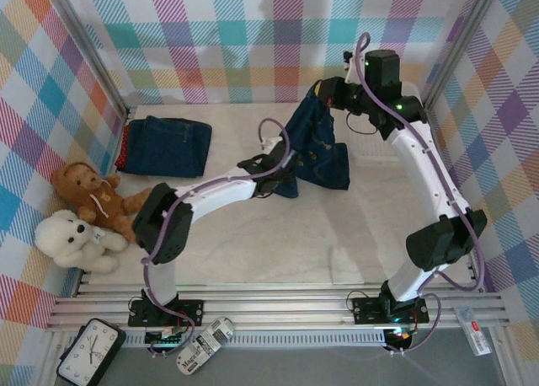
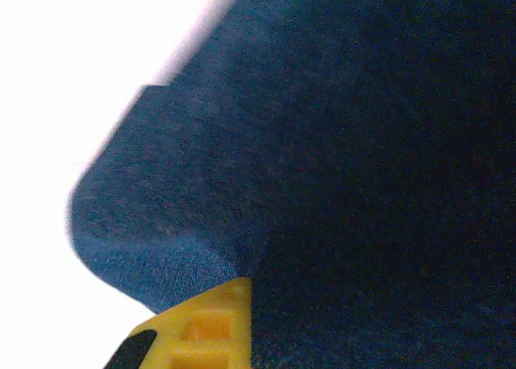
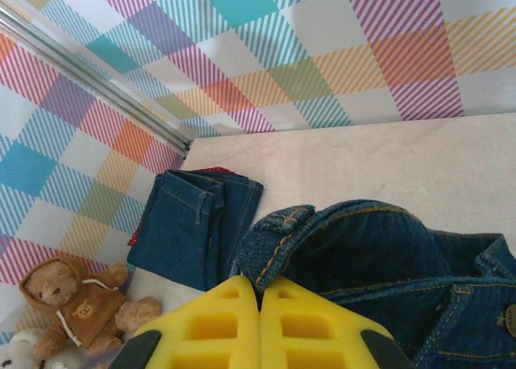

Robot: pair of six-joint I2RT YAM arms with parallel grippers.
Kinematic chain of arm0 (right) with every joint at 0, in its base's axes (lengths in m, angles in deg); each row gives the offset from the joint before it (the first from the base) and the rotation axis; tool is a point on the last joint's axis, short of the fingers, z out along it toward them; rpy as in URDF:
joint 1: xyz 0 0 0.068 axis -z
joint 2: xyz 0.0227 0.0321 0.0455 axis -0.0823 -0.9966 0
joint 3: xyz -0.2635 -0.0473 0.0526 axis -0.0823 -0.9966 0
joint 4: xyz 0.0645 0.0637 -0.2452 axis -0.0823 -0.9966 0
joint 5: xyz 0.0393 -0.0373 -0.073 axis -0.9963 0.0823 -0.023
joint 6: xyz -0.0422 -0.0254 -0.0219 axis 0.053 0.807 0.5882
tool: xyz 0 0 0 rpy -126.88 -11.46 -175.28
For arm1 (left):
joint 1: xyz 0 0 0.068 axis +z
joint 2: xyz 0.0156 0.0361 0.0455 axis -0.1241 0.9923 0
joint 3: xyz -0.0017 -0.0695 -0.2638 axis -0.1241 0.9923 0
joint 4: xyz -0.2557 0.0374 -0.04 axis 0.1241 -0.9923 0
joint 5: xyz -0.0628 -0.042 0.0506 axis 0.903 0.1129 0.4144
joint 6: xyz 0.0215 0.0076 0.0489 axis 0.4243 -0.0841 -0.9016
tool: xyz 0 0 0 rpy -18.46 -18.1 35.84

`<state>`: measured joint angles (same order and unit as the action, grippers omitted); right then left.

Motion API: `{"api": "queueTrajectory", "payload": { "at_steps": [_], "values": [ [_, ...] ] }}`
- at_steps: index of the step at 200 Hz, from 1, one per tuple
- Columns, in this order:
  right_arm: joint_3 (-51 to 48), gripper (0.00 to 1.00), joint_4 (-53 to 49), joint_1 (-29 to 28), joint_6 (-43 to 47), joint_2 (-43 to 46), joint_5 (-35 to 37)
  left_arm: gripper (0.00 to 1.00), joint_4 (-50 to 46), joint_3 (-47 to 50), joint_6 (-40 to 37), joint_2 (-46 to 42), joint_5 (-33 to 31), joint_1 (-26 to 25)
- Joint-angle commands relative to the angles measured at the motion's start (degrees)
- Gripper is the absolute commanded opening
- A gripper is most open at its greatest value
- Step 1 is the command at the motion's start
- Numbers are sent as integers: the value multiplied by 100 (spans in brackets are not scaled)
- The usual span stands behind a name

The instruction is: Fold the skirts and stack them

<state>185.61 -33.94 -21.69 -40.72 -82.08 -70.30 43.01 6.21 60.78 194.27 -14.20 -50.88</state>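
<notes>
Showed matt, coarse denim skirt [image 3: 387, 252], smooth yellow plastic right gripper [image 3: 260, 292], fuzzy plush teddy bear [image 1: 91, 199] at eight o'clock.

Brown bear [image 1: 88, 199] beside white bear [image 1: 72, 241], clock [image 1: 91, 352]

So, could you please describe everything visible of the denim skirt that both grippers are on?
The denim skirt is dark blue, with orange stitching, a waistband and front buttons. Unfolded and rumpled, it hangs over the back of the table. The right gripper is shut on its waistband, holding that end raised; the left gripper is shut at its near edge.
</notes>
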Motion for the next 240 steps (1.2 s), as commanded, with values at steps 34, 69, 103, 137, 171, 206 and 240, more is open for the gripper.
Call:
{"api": "queueTrajectory", "payload": {
  "at_steps": [34, 69, 103, 137, 171, 206, 240],
  "values": [
    [-165, 0, 1209, 2, -527, 1006, -303, 0, 55, 314, -830, -2007, 85, 689],
    [-287, 0, 1946, -64, -1381, 1340, -1155, 0, -509, -937, -2189, -2349, 439, 720],
    [-575, 0, 2268, -240, -1659, 1871, -1137, 0, -1471, -2284, -2728, -2463, 945, 721],
    [-1415, 0, 2278, -245, -1405, 2820, -406, 0, -2121, -2529, -2700, -2840, 1581, 734],
    [-2246, 0, 1882, -243, -983, 3280, 795, 0, -2800, -2841, -2539, -2382, 2196, 1023],
    [-2628, 0, 1564, -89, -660, 2139, 1880, 0, -3410, -3767, -2596, -422, 3701, 2073],
    [-1220, 47, 474, 205, -537, -433, 1480, 88, -5692, -7939, -2745, 2974, 2983, 2380]
  ]
}}
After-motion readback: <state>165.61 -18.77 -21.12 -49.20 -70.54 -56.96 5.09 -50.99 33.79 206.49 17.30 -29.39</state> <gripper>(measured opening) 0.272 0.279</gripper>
